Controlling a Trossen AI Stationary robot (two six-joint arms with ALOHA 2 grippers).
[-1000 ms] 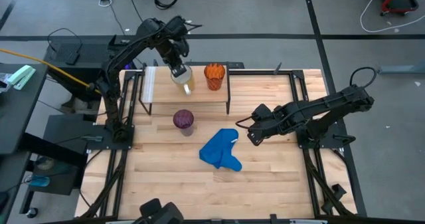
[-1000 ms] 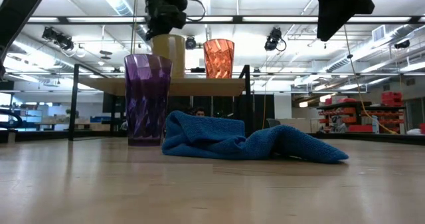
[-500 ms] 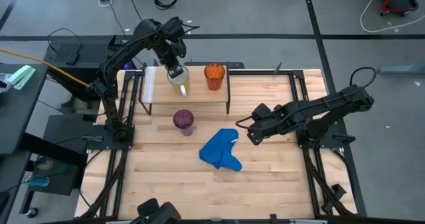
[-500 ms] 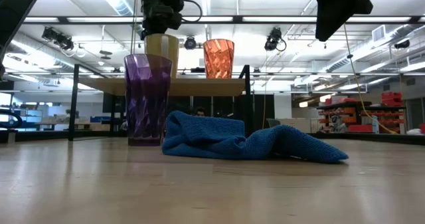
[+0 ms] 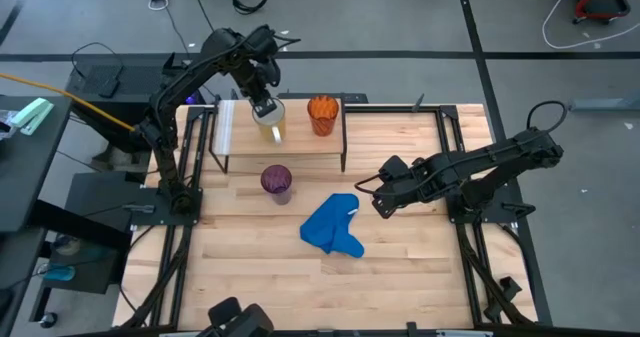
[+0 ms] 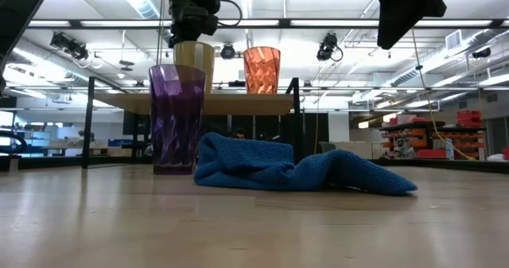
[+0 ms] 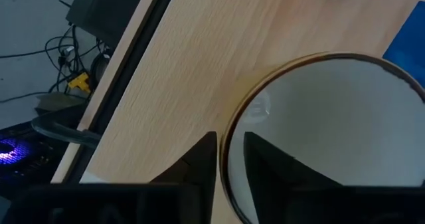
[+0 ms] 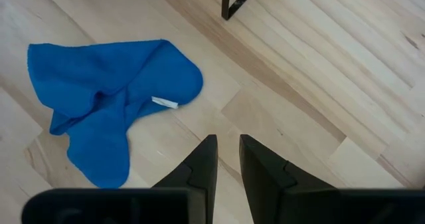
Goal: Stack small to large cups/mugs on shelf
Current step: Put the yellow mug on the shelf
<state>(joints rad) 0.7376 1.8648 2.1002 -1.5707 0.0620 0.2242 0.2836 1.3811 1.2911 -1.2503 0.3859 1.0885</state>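
The white mug [image 5: 272, 124] is on the shelf [image 5: 300, 143], left of the orange cup [image 5: 322, 114], which stands on the board on its base. In the low view the mug [image 6: 195, 57] and orange cup [image 6: 262, 69] show above the shelf [image 6: 238, 102]. The mug's base is hidden behind the purple tumbler [image 6: 176, 117]. The purple tumbler [image 5: 277, 181] stands upright on the tabletop in front of the shelf. My left gripper [image 5: 263, 107] is above the mug, part open. My right gripper [image 5: 381, 204] hovers over the table's right half, part open, touching nothing. My left gripper [image 7: 229, 136] straddles the mug's rim [image 7: 231, 127] on the wall toward the shelf's left end. One finger [image 7: 265, 161] is inside the mug and the other [image 7: 199, 163] outside. The fingers come from above, pointing down. The mug is upright; whether its base rests on the board is hidden.
A crumpled blue cloth [image 5: 335, 227] lies on the table between the tumbler and my right gripper [image 8: 228, 139], also seen as the cloth [image 8: 106, 98] in the right wrist view. The shelf has a white strip [image 5: 226, 125] at its left end and black legs [image 8: 232, 1].
My left gripper, now part open, shifted a little toward the table's left along the shelf, carrying the upright mug away from the orange cup. Over the last half second it has kept still.
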